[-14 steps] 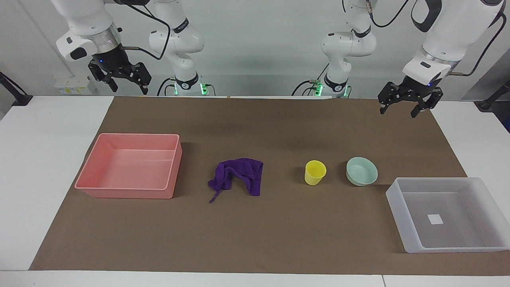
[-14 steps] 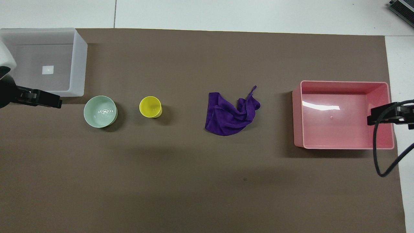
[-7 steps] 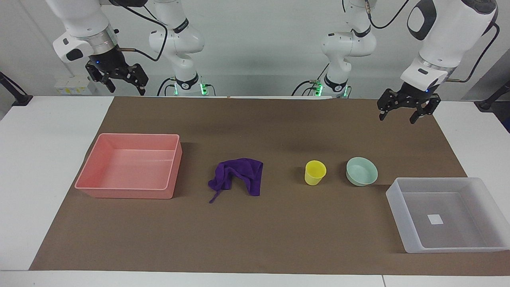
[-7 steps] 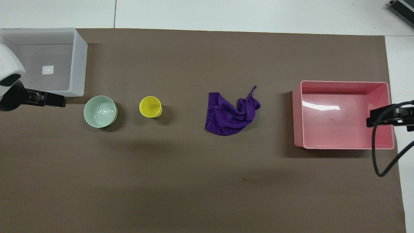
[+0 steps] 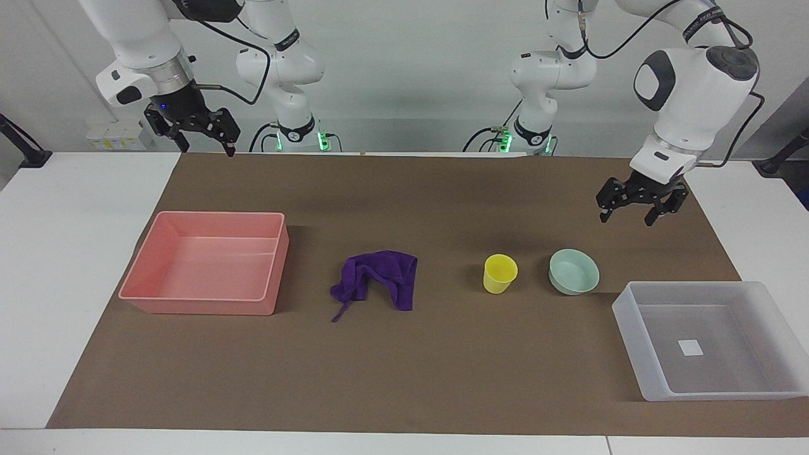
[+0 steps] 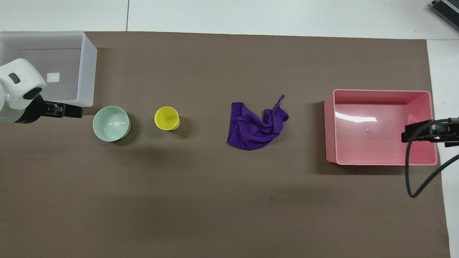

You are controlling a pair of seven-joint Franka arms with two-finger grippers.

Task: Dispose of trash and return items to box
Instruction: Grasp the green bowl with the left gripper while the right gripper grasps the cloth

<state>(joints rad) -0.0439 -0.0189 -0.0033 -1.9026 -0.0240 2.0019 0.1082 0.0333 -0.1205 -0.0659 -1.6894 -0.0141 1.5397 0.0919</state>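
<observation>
Rag (image 5: 377, 279) lay at the cup's (image 5: 500, 273) 9 o'clock in the facing view; left gripper (image 5: 627, 213) and right gripper (image 5: 203, 139) hovered, fingers apart.

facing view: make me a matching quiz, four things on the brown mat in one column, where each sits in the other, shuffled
Things:
1. small yellow plastic cup
2. shallow pale mint-green bowl
3. deep-purple soft cloth rag
4. translucent whitish-grey rectangular plastic bin

Places:
A. between the pink opaque rectangular bin and the cup
B. at the left arm's end of the table, white sticker on its bottom
C. between the rag and the bowl
D. between the cup and the translucent bin

Pairs: 1-C, 2-D, 3-A, 4-B
</observation>
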